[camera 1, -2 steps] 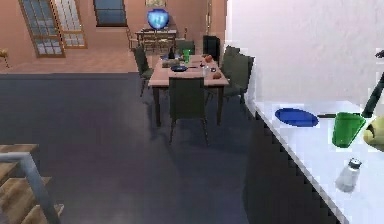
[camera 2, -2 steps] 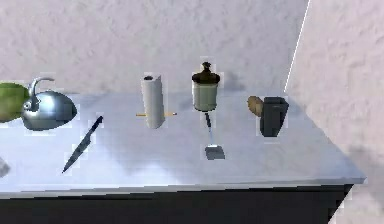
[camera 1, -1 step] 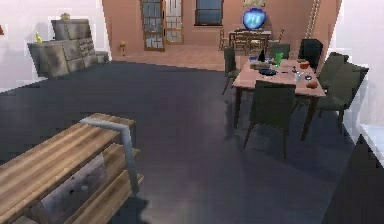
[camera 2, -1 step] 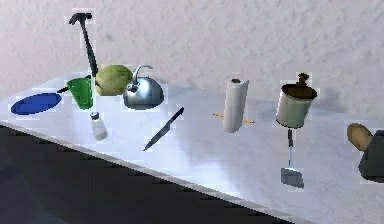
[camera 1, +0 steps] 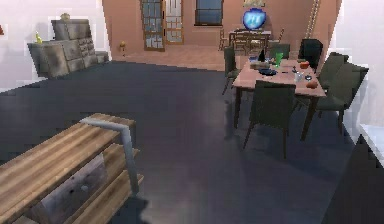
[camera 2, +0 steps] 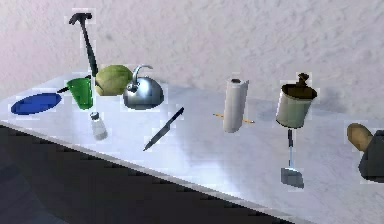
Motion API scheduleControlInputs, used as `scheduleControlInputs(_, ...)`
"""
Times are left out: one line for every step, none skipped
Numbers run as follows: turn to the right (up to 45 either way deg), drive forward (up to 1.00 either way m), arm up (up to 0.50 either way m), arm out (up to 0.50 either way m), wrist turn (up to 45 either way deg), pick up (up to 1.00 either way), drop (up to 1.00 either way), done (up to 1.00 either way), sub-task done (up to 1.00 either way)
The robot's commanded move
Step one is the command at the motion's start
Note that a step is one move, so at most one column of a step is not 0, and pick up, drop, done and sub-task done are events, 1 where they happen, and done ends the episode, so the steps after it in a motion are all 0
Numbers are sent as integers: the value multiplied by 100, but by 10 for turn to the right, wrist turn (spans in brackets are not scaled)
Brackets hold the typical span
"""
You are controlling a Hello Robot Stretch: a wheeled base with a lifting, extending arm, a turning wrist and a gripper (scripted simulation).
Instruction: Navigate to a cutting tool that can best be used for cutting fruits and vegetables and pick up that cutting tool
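Forward view: a dark blue-grey floor [camera 1: 180, 110] is shown between a low wooden slatted shelf unit [camera 1: 70, 165] at the lower left and a brown wooden dining table [camera 1: 275, 78] at the right, which is ringed by dark chairs [camera 1: 270, 105]; a dark bottle [camera 1: 264, 55] and a small dark bowl [camera 1: 267, 71] are set on it, the bowl's contents being too small to tell; a grey chest of drawers [camera 1: 70, 50] is placed against the left wall, and a glazed door [camera 1: 152, 25] is seen in the far terracotta wall.

Arm side view: a pale glossy counter top [camera 2: 200, 150] is backed by a white wall; from left to right are laid a flat blue plate [camera 2: 35, 103], a green cup [camera 2: 81, 93] whose contents cannot be told, a dark hammer-shaped tool [camera 2: 85, 40] upright behind it, a small white shaker, a yellow-green round fruit [camera 2: 113, 78], a lidded metal kettle [camera 2: 143, 93], a white paper-towel roll [camera 2: 234, 104], a beige dark-lidded canister [camera 2: 296, 104] and a grey spatula [camera 2: 291, 165]; the dark-handled kitchen knife [camera 2: 163, 129] is lying flat and diagonal on the bare counter, between kettle and roll; whether the gripper's jaws are released or clenched cannot be told.
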Motion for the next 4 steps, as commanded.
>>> scheduleControlInputs(0, 0, 38, 0, 0, 0, 0, 0, 0)
scheduleControlInputs(0, 0, 0, 24, 0, 0, 0, 0, 0)
scheduleControlInputs(0, 0, 0, 0, 450, 0, 0, 0, 0)
scheduleControlInputs(0, 0, 0, 0, 450, 0, 0, 0, 0)
